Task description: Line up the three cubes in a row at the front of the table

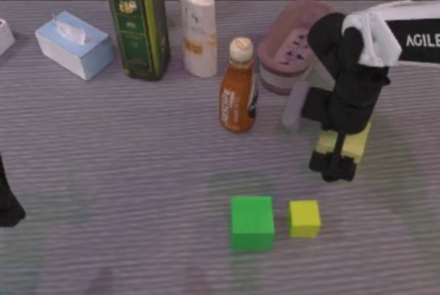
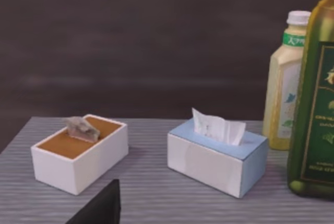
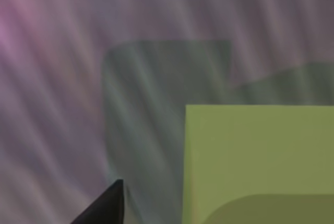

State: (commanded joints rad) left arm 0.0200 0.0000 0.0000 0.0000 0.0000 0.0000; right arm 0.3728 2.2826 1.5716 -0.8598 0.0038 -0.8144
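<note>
On the ribbed tabletop [image 2: 156, 203] stand a white box [image 2: 78, 153] with a brown top, a blue tissue box [image 2: 216, 156], a pale bottle [image 2: 284, 83] and a green bottle [image 2: 315, 104].

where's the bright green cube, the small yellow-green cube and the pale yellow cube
bright green cube [image 1: 251, 221], top view, middle of its top face
small yellow-green cube [image 1: 304, 217], top view, middle of its top face
pale yellow cube [image 3: 261, 156], right wrist view, its broad lit face

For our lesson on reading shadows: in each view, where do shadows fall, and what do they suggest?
Top view: faint soft shadows on the table. Right wrist view: the pale yellow cube throws a square shadow offset from it, suggesting it hangs above the cloth. Left wrist view: the tissue box has almost no shadow.
</note>
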